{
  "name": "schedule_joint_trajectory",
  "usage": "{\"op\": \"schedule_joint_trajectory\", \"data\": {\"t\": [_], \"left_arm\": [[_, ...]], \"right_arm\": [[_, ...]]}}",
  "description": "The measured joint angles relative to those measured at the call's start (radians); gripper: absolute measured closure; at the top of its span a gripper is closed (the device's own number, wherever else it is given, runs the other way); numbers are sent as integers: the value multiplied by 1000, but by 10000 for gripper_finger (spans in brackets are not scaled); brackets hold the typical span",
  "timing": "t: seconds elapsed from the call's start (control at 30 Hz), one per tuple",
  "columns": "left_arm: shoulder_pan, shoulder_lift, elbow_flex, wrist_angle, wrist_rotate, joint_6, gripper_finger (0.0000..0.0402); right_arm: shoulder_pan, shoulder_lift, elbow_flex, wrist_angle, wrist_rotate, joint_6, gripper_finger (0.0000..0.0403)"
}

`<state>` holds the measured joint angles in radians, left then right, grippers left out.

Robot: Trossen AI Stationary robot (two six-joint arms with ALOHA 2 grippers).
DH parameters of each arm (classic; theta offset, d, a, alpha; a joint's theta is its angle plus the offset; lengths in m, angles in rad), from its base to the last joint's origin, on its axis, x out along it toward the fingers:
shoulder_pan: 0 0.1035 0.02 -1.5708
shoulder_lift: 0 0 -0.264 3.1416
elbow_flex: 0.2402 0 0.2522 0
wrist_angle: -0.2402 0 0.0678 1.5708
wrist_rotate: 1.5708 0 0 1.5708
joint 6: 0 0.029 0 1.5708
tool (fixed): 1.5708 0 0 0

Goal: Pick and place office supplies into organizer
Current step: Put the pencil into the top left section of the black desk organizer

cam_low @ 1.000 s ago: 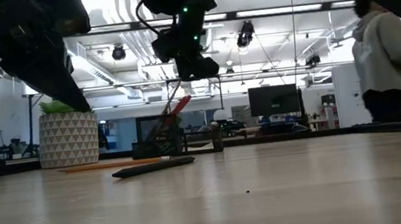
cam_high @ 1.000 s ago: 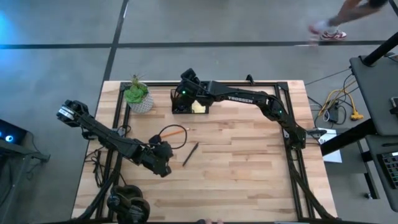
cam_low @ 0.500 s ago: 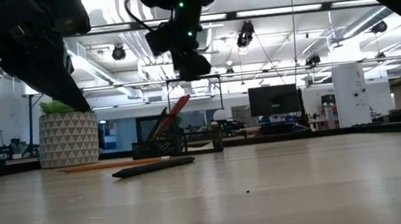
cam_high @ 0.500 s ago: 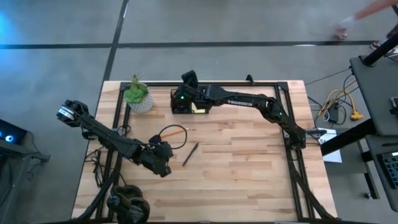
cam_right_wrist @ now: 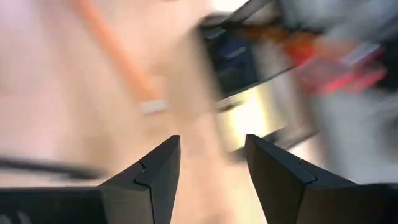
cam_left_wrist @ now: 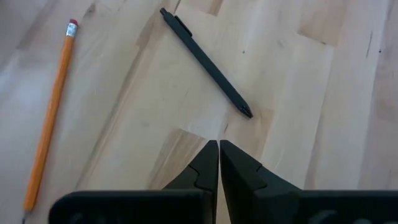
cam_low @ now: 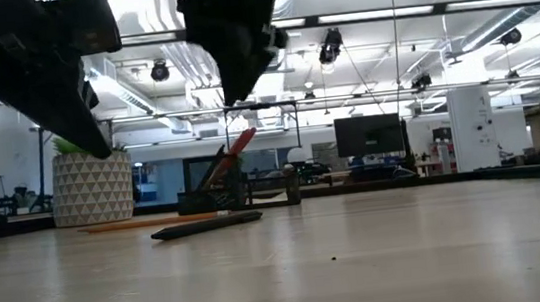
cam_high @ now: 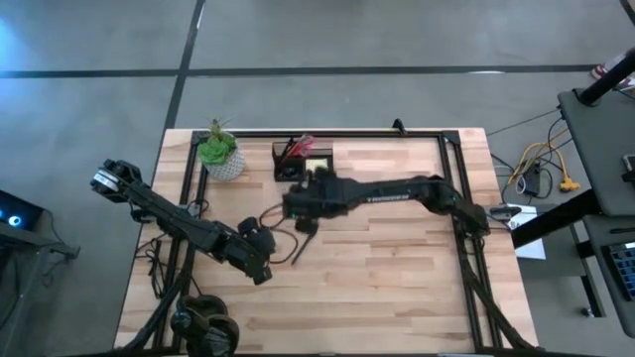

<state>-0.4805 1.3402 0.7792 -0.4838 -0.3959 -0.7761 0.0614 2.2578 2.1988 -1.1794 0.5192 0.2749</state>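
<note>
Red-handled scissors point(cam_high: 301, 146) stand in the organizer point(cam_high: 291, 159); black pen point(cam_left_wrist: 205, 61) and orange pencil point(cam_left_wrist: 48, 116) remain on the table, right gripper point(cam_right_wrist: 208, 163) spread empty, left gripper point(cam_left_wrist: 218, 152) closed empty.

You have a potted green plant point(cam_high: 218, 151) in a white patterned pot near the far left corner of the wooden table point(cam_high: 397, 268). In the low view it stands at the left, and a dark monitor point(cam_low: 369, 135) (switched off, apparently) sits in the room beyond.
</note>
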Motion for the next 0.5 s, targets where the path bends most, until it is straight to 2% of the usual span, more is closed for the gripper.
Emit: {"op": "schedule_joint_trajectory", "data": {"t": [0.1,0.23,0.37,0.5], "left_arm": [[3,8,0,-3,11,-1,402],[3,22,0,-1,35,-2,402],[6,40,0,1,112,-4,402],[8,51,0,2,183,-20,402]], "right_arm": [[44,0,-12,-4,-120,202,227],[102,0,-31,-32,-153,337,229],[122,0,-60,-136,-235,497,229],[133,0,-112,-191,-245,601,231]]}}
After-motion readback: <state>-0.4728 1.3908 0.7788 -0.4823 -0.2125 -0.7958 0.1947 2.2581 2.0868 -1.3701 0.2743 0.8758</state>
